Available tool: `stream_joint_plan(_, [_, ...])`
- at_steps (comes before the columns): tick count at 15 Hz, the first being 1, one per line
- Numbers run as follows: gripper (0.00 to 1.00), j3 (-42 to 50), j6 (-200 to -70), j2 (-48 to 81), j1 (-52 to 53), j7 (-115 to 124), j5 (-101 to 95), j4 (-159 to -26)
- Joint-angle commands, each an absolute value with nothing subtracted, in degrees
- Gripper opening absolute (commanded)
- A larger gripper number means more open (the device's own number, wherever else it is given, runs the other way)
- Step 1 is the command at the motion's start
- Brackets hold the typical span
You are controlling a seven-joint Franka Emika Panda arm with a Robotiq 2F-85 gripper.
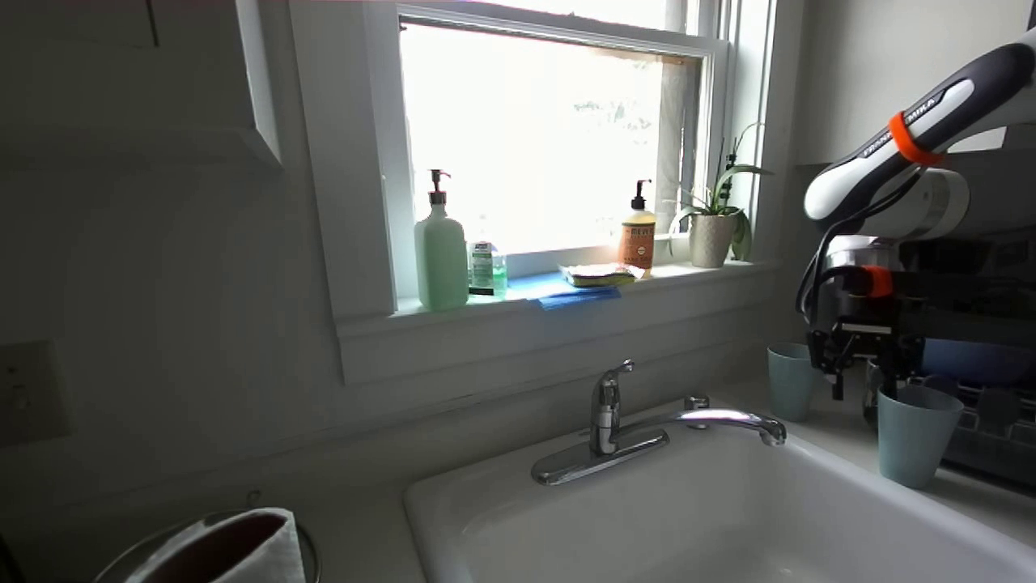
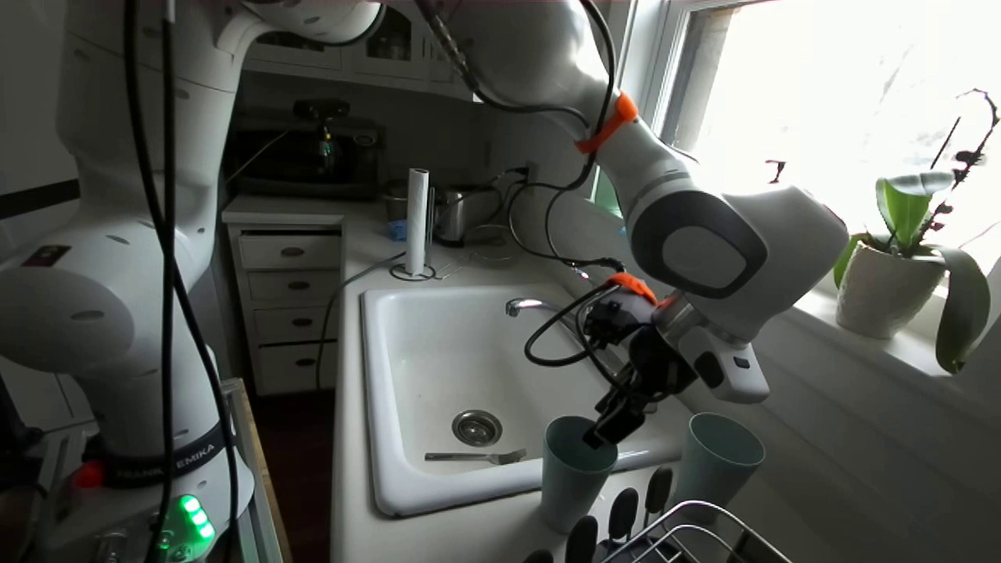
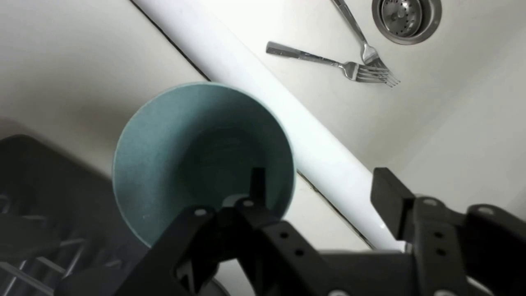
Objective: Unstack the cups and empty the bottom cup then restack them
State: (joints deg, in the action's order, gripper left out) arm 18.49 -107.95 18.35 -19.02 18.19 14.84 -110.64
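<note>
Gripper [image 3: 318, 183]: wrist view, bottom of the frame, nearest the lens; black angular fingers [image 3: 390, 201] spread wide and holding nothing, one over the mouth of the straddled cup [image 3: 201, 160], the other past its rim to the right.
Straddled cup: left of centre, upright, pale blue; smooth, matte walls taper to a round base in deep shadow, where no contents show.
Forks [image 3: 352, 70]: upper right, two, tines crossed; slim shiny metal on the glossy white sink [image 3: 444, 123], near the drain [image 3: 402, 16].
Grasp: with the cups apart and seemingly empty, gripping for the restack looks like the step in hand; best to descend straight, flank the wall evenly and close gently, as the thin taper could slip.
Free cup [image 2: 715, 473]: in an exterior view, lower right, upright, apart from the straddled cup at lower centre; whether the fingers touch that rim is unclear.
Prongs [image 2: 623, 512]: bottom of the same frame, dark and rounded, in front of both cups; a lift should rise fully before moving sideways.
Spout [image 1: 728, 417]: in an exterior view, right of centre, polished chrome curve, its tip near the free cup; carry clear of it, then lower level so the matching tapers nest.
</note>
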Motion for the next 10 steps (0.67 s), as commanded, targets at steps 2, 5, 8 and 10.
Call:
stream_joint_plan(2, [0.31,18.56,-107.11,19.63,-19.54,17.22,14.07,-108.86])
stream_joint_plan(5, [0.1,18.46,-105.54,19.88,-19.58,17.11,14.04,-108.3])
stream_joint_plan(8, [0.0,18.42,-103.32,19.69,-19.55,16.89,13.84,-107.68])
stream_joint_plan(10, [0.01,18.51,-101.16,19.21,-19.38,16.87,12.91,-106.73])
